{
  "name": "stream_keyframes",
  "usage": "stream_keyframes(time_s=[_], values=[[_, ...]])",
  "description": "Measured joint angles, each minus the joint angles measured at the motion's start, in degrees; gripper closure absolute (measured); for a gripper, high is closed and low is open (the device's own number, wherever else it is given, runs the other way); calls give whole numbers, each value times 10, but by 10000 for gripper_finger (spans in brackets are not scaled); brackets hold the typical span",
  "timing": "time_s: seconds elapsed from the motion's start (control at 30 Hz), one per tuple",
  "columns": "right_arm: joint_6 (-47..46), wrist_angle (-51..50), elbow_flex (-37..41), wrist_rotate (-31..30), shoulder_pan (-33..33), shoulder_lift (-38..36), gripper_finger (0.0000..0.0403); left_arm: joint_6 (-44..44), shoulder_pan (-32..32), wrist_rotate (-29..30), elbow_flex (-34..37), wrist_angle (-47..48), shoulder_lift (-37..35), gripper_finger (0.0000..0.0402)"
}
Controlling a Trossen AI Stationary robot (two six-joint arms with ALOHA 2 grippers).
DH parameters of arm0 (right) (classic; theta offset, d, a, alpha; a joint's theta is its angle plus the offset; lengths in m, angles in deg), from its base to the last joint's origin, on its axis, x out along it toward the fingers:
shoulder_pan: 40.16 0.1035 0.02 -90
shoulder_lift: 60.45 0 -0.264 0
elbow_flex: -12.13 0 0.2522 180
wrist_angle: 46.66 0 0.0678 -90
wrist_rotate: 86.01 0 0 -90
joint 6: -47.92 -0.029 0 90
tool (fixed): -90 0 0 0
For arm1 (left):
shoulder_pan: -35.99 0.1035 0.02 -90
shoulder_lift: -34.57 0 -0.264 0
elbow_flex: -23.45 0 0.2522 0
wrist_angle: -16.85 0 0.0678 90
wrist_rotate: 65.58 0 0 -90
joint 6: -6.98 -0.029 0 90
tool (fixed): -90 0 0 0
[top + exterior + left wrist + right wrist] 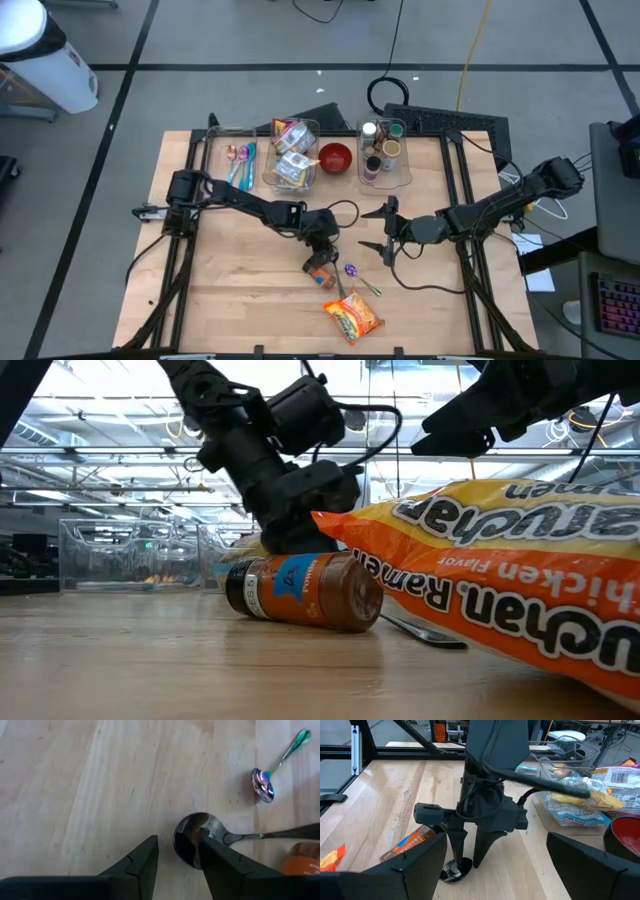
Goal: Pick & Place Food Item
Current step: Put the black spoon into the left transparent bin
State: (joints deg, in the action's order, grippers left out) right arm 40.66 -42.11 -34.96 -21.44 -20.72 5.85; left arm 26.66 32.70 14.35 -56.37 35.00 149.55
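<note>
The spice bottle (305,590), brown with a blue and orange label and a dark cap, lies on its side on the wooden table (240,290), just near of the left gripper (177,857) and outside its jaws. That gripper points down at the table with its two fingers parted and nothing between them; one finger (220,865) stands over the bowl of a steel spoon (192,840) whose handle runs off toward the bottle. A small iridescent spoon (265,782) lies apart from it, to the right. Nearer still lies an orange ramen packet (352,317), just beside the bottle. The right gripper (388,228) hovers to the right of the left one, its jaws wide apart and empty. Along the far edge stand clear bins (292,165) of food packets and a red bowl (335,157).
</note>
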Motion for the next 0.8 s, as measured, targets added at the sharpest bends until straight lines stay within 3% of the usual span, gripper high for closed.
stream_keyframes(time_s=[0.1, 0.27, 0.37, 0.47, 0.57, 0.8], values=[[0, -2, 0, 0, 0, 0, 69, -15, 0, 6, -21, 29, 3, 269], [0, -2, 0, 0, 0, 0, 69, -27, 6, 3, -44, 59, 5, 343], [1, -6, 0, 0, 0, 0, 69, -21, 17, -38, -45, 56, 2, 385], [5, -6, 0, 0, 0, 0, 69, -17, 32, -89, -46, 61, -7, 388], [7, -6, 0, 0, 0, 0, 69, -26, 43, -103, -44, 95, -30, 394], [11, -8, 0, 0, 0, 0, 69, -79, 63, 15, -44, 254, -166, 398]])
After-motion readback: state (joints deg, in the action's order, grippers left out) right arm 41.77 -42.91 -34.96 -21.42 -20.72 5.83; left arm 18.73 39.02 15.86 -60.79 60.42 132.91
